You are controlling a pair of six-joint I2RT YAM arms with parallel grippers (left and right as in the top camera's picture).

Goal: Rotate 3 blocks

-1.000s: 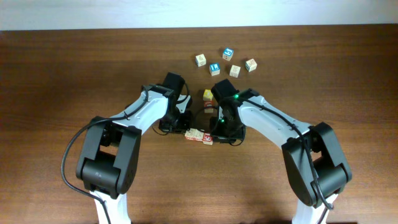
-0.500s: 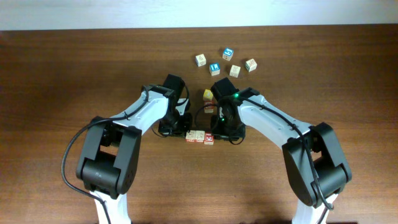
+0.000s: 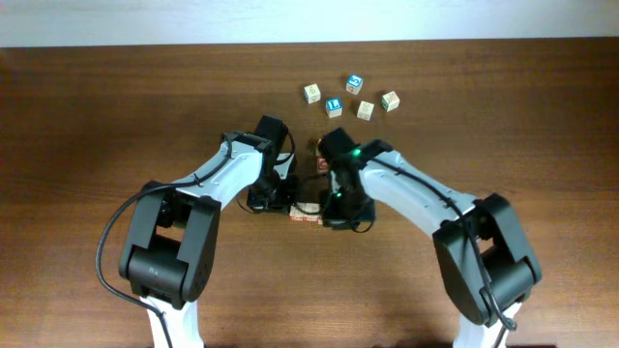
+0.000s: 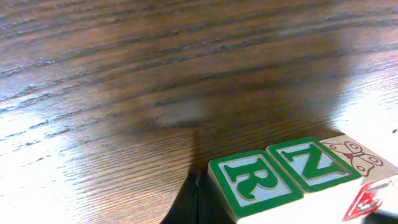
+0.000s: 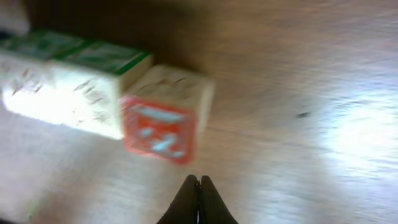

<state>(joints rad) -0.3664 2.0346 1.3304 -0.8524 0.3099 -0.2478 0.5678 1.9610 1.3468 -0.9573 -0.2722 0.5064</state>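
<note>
- Here the three blocks (image 4: 314, 165) stand touching in one row on the surface (image 3: 97, 116).
- The long axis of the row runs left-right in the overhead view; the red-faced block (image 5: 160, 129) is the end near the right claw (image 5: 199, 198).
- The left claw (image 4: 194, 202) and the right claw are both fully closed, holding nothing, just beside the row.

The row of three blocks (image 3: 303, 213) is hemmed in at both ends: the closed left gripper (image 4: 193, 202) sits just beside its green-lettered end, and the closed right gripper (image 5: 199, 198) sits near the red-faced end. Bare table (image 3: 309, 290) lies on the row's near side between the arms, and five loose cubes (image 3: 334, 106) stand well apart beyond.
</note>
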